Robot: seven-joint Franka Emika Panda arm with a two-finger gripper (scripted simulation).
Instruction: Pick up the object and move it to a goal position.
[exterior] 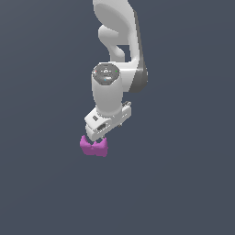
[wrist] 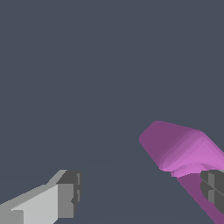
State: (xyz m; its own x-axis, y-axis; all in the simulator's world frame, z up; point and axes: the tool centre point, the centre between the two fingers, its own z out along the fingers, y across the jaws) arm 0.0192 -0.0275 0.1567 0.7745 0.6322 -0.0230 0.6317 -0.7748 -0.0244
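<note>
- In the exterior view, the white arm [exterior: 112,82] reached down from the top of the picture, its wrist bent toward the exterior view's left
- The gripper [exterior: 94,137] sat at the arm's low end, directly over the magenta lump [exterior: 94,147]; its fingertips were hidden behind the hand's body, so this view did not show how far apart they stood
- The lump lay just under the gripper, touching or nearly touching it, with two small bumps along its upper edge; whether it rested on the plain grey-blue ground [exterior: 183,193] or was off it I could not tell
- In the wrist view, the two fingers stood wide apart: one pale finger with a dark pad [wrist: 70,192] on one side, the other dark pad [wrist: 213,186] at the opposite edge of the picture
- The jaws were open, not clamped on anything
- The lump [wrist: 183,148] lay next to the second pad, seemingly touching it, and well apart from the first pad, with bare ground [wrist: 109,87] between
</note>
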